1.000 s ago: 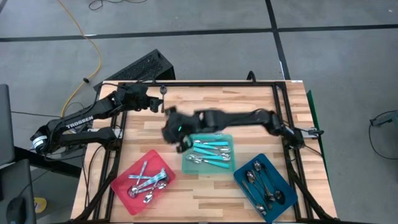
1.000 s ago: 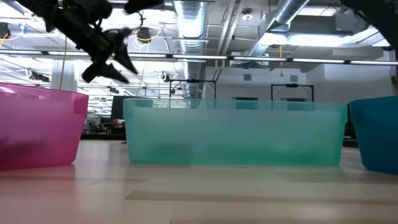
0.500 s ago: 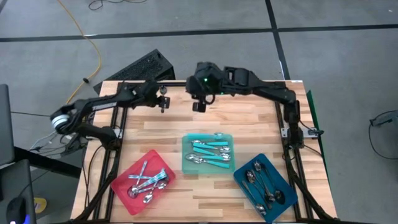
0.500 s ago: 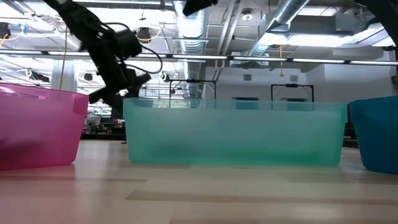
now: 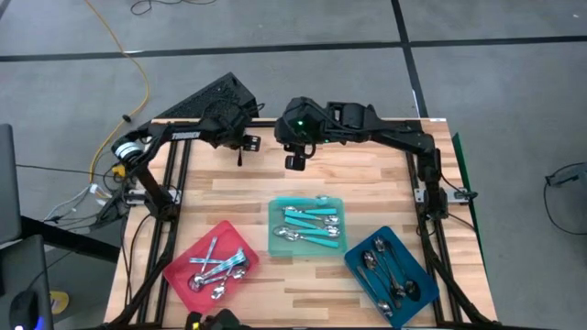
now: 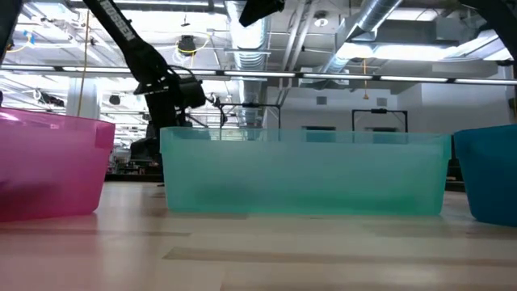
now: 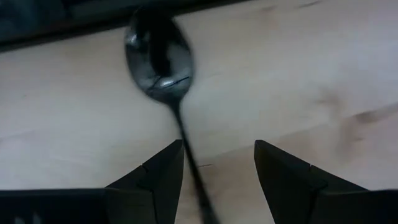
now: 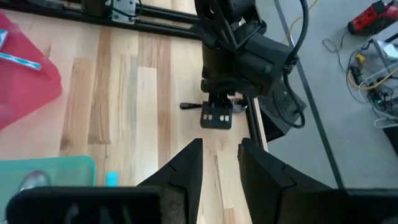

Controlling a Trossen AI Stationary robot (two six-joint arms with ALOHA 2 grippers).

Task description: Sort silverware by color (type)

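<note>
Silverware's basically sorted: spoons with light-blue patterned handles in the red plastic tray (image 5: 180, 271), turquoise-handled spoons (image 5: 310, 227) in the teal tray (image 5: 275, 240), dark spoons (image 5: 385, 271) in the blue tray (image 5: 359, 275) right of the teal one. One last dark metal spoon (image 7: 159, 56) lies on the light wooden surface (image 5: 367, 179) beyond the teal tray, near the far edge. Left gripper (image 5: 240, 149) hangs right over it, fingers partly open either side of the handle, holding nothing. Right gripper (image 5: 294, 161) hovers just beside, partly open and empty.
</note>
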